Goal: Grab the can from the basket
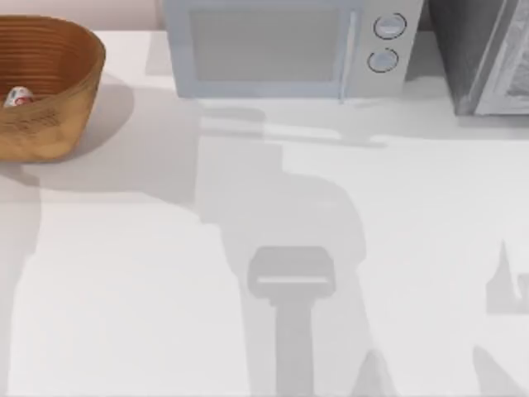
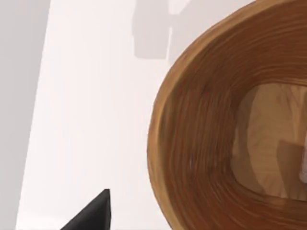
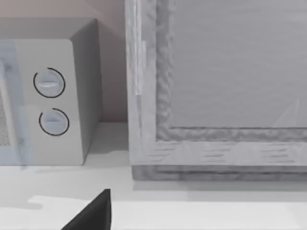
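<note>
The orange-brown woven basket [image 1: 58,91] stands at the table's far left back corner, partly cut off by the top view's left edge. The small white can [image 1: 18,97] with a red patch lies inside it, low against the left part of the inner wall. In the left wrist view the basket [image 2: 201,143] is seen from above with its ribbed inner wall and flat bottom. A black part of my left gripper [image 2: 92,214] hangs above the bare table beside the basket's rim, apart from it. A black part of my right gripper [image 3: 92,214] faces the back right of the table.
A pale microwave [image 1: 281,45] with two round knobs stands at the back centre. A grey framed appliance [image 1: 488,58] stands at the back right, seen close in the right wrist view [image 3: 216,96] beside the microwave [image 3: 53,100]. Arm shadows lie on the white table [image 1: 124,289].
</note>
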